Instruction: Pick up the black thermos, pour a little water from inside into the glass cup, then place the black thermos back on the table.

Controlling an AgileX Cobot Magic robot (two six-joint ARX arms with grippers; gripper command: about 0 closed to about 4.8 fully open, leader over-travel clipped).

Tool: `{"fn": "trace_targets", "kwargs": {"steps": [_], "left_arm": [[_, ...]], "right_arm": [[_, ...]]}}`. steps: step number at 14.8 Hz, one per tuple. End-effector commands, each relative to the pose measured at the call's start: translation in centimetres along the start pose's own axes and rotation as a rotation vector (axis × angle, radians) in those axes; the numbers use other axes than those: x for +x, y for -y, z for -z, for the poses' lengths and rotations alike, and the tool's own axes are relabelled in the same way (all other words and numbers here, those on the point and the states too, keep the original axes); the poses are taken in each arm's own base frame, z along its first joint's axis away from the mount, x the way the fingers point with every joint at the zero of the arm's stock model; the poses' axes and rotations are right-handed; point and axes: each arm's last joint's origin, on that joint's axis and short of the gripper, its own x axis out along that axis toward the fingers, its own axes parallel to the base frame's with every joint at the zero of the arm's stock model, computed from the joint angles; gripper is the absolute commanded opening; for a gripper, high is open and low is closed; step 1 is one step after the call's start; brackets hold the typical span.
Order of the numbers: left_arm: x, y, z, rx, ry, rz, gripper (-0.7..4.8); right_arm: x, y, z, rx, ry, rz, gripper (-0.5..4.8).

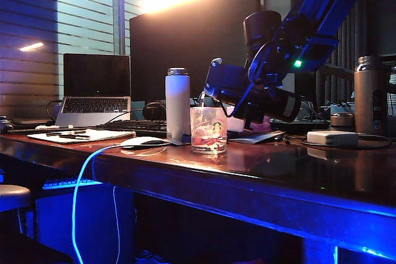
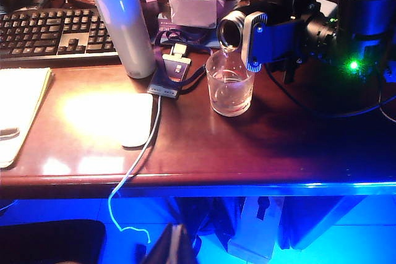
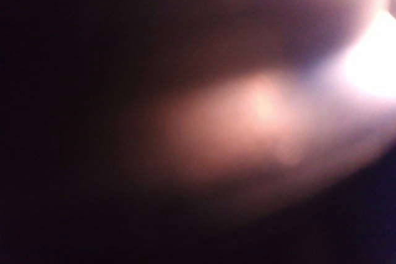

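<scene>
The black thermos (image 2: 230, 29) (image 1: 275, 102) lies tipped almost level, its open metal-rimmed mouth just above the glass cup (image 2: 230, 88) (image 1: 208, 129). My right gripper (image 2: 242, 34) (image 1: 224, 85) is shut on the thermos near its mouth; one blue-grey finger (image 2: 253, 41) shows against its side. A thin pale streak runs from the mouth down into the cup, which holds some water. The cup stands on the table (image 2: 204, 153) (image 1: 278, 171). The right wrist view is a dark blur. My left gripper (image 2: 175, 245) is raised well above the table, fingers together, empty.
A white bottle (image 2: 124, 29) (image 1: 177, 103) stands next to the cup, with a white mouse (image 2: 133, 119) and cable nearer the front. Keyboard (image 2: 49, 32), notepad (image 2: 18, 103), tissue box (image 2: 197, 1) and laptop (image 1: 96, 91) lie behind. A bronze flask (image 1: 370, 94) and white box (image 1: 332, 138) stand at right.
</scene>
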Motion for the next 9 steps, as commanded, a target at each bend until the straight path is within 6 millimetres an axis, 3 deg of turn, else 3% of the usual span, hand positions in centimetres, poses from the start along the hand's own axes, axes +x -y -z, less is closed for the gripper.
{"fn": "trace_targets", "kwargs": {"steps": [1, 9], "left_arm": [[-0.24, 0.05, -0.28, 0.007, 0.019, -0.003, -0.05], [-0.24, 0.05, -0.28, 0.007, 0.019, -0.003, -0.05]], "right_arm": [[-0.18, 1.74, -0.55, 0.011, 0.025, 0.091, 0.1], [0.02, 1.91, -0.07, 0.012, 0.013, 0.093, 0.1]]}}
